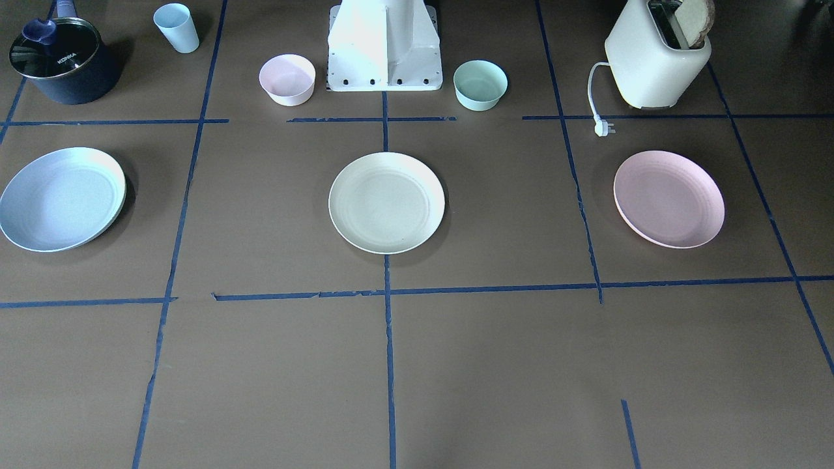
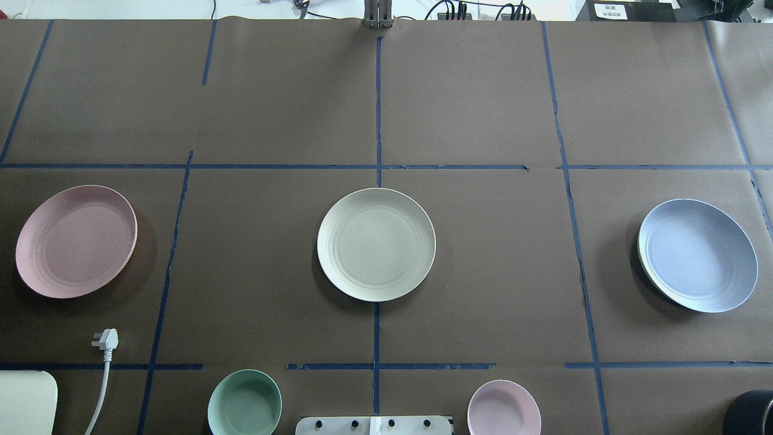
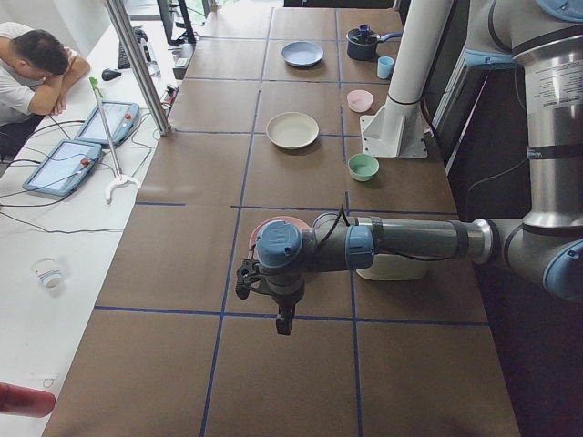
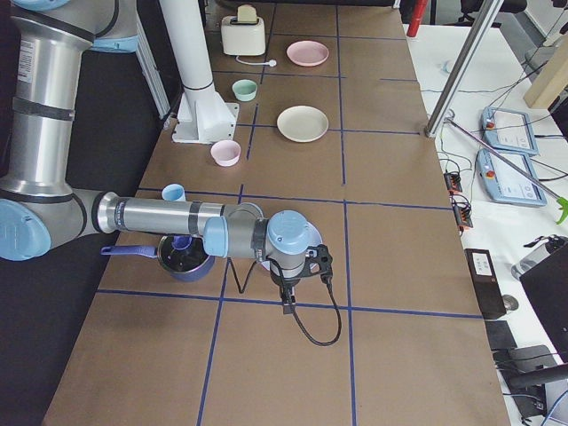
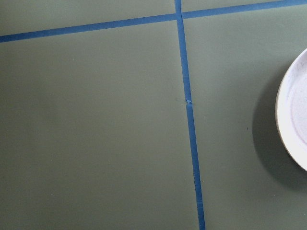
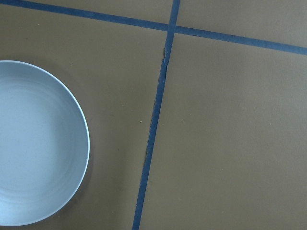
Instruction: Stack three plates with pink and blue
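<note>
Three plates lie apart in a row on the brown table. The cream plate (image 1: 386, 202) (image 2: 375, 244) is in the middle. The pale pink plate (image 1: 668, 198) (image 2: 76, 241) is on my left side, and its edge shows in the left wrist view (image 5: 295, 110). The light blue plate (image 1: 62, 198) (image 2: 697, 255) is on my right side and shows in the right wrist view (image 6: 38, 143). My left gripper (image 3: 285, 328) hangs above the table beside the pink plate. My right gripper (image 4: 288, 309) hangs beside the blue plate. Both show only in side views, so I cannot tell whether they are open or shut.
Near my base (image 1: 384, 52) stand a small pink bowl (image 1: 287, 79) and a mint-green bowl (image 1: 480, 85). A toaster (image 1: 655, 55) with a loose plug (image 1: 604, 127) is behind the pink plate. A dark pot (image 1: 62, 62) and blue cup (image 1: 177, 27) are behind the blue plate.
</note>
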Tool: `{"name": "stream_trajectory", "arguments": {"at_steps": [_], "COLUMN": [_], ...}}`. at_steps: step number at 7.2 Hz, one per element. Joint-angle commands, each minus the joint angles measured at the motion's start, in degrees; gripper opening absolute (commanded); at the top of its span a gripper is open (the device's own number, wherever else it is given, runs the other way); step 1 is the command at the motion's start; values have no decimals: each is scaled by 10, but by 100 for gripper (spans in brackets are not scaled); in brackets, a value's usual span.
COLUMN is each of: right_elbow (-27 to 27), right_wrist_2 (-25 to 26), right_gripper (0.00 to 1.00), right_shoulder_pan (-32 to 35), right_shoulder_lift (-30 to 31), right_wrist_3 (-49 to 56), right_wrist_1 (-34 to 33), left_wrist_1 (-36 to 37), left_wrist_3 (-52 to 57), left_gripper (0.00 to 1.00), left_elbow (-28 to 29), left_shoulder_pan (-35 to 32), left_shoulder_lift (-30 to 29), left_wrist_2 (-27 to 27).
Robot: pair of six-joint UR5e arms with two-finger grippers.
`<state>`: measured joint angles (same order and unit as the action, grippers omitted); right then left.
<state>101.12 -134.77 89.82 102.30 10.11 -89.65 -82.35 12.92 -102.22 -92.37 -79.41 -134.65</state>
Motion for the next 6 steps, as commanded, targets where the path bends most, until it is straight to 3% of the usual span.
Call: {"name": "stream_trajectory", "arguments": {"at_steps": [1,4,6], "right_elbow": [0,0,0], "right_wrist_2": [-1,0,0], "right_gripper": [100,100,100], "right_shoulder_pan": [0,0,0], "right_shoulder_lift": [0,-1,-2], "right_wrist_3": [-1,0,0], "right_wrist_1": [0,0,0], "left_wrist_1": [0,-24,-145], "left_wrist_3": [3,-1,-4], "left_gripper": [100,100,100], "left_elbow": [-4,-4,7], "left_shoulder_pan": [0,2,4], "left_shoulder_lift": [0,-4,-12], "left_wrist_2": [0,0,-3]}}
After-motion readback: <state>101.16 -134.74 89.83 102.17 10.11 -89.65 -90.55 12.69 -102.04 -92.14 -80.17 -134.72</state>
